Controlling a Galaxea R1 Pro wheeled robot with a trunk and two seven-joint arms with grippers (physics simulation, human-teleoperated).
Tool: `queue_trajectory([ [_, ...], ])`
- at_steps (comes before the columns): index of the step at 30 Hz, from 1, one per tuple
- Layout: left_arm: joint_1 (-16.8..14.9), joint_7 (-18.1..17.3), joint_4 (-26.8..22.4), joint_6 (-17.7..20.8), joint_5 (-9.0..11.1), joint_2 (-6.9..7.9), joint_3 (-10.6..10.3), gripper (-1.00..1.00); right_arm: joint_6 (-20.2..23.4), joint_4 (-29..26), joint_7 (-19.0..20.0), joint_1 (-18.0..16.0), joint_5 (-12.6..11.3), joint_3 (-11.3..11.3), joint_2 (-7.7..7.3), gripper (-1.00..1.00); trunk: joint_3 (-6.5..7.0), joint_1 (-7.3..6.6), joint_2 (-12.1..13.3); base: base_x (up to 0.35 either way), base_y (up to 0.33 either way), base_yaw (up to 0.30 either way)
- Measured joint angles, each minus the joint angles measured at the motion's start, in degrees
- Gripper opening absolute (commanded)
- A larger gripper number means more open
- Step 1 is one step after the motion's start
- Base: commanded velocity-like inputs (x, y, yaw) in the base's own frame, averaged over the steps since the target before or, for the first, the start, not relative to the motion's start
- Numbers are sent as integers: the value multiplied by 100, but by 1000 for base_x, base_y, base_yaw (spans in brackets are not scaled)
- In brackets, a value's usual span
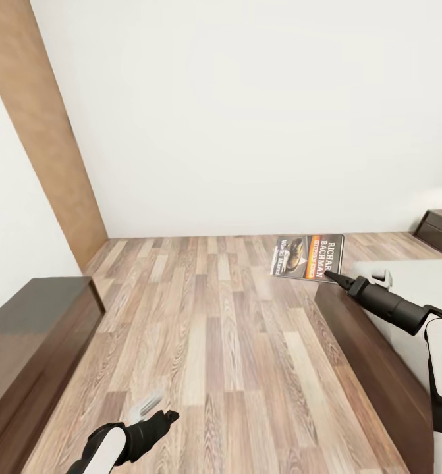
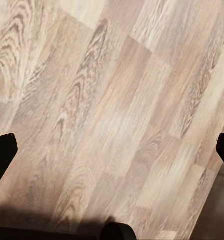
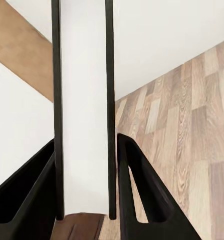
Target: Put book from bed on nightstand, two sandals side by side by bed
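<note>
Right end effector (image 1: pixel 332 277) clamped on the book (image 1: pixel 308 257), lifted over the wood-plank floor (image 1: pixel 234 342).
From the right wrist: black fingers (image 3: pixel 142 195) pinching the book's (image 3: pixel 84 110) white page edge between dark covers; in the head view, cover facing up, just beside the bed's (image 1: pixel 405 289) far corner; nightstand (image 1: pixel 439 230) beyond; left end effector (image 1: pixel 156 409) low over bare floor, spread wide, empty; long dark cabinet (image 1: pixel 36 329) at left wall.
</note>
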Motion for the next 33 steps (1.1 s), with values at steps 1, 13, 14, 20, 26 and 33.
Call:
queue_trajectory([
  [1,0,0,0,0,0,0,0,100,0,0,0,1,2,1,0,-100,0,0,0,326,-8,-266],
  [13,1,0,-1,-3,0,0,1,100,0,4,0,18,-3,7,11,-100,0,0,0,326,-2,-189],
  [14,1,0,-1,-2,0,0,1,100,0,5,0,19,-7,8,13,-100,0,0,0,326,0,-36],
  [20,1,0,-1,-6,0,0,1,100,0,8,1,21,-8,12,16,-100,0,0,0,326,0,-22],
  [26,1,0,-1,-6,2,0,1,100,0,9,0,22,-11,8,18,-100,0,0,0,326,0,-5],
  [33,1,-2,-1,-6,5,0,1,100,0,4,10,23,-18,-19,16,-100,0,0,0,326,1,-3],
])
